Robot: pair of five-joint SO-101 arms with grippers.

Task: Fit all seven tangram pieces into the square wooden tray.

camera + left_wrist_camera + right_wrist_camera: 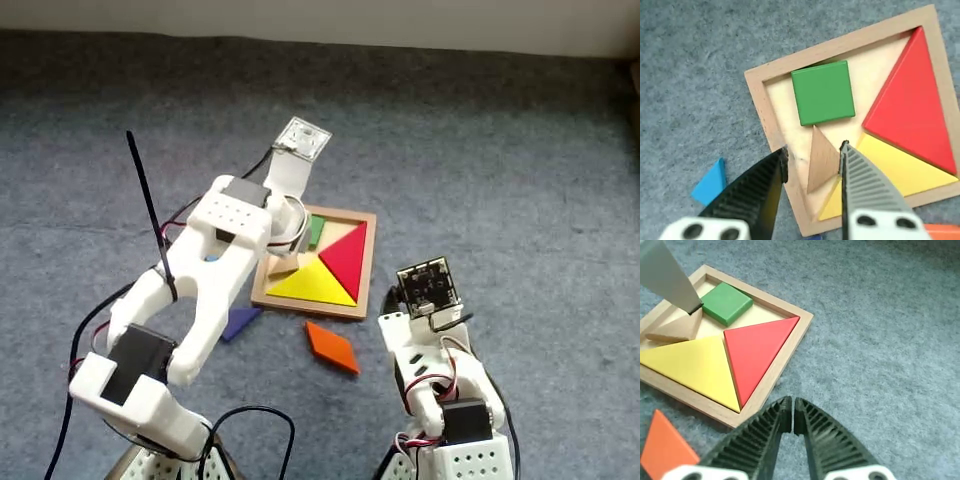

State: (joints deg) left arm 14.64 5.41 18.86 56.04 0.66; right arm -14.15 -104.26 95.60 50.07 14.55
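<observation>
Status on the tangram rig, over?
Left gripper open, straddling wood triangle in tray. Right gripper shut, over carpet beside tray. Green square, red triangle, yellow triangle seated; orange piece, dark blue piece, light blue piece outside. Nothing obstructing.

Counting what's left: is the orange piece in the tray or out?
Out. The orange piece lies on the carpet beside the tray, not touching it.

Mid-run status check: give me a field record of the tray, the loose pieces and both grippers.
tray: square wooden tray on grey carpet
in tray: green square, red triangle, yellow triangle, plain wooden triangle
outside tray: orange parallelogram, light blue triangle, dark blue piece
left gripper: open, fingers either side of the plain wooden triangle
right gripper: shut, empty, over carpet beside the tray
</observation>
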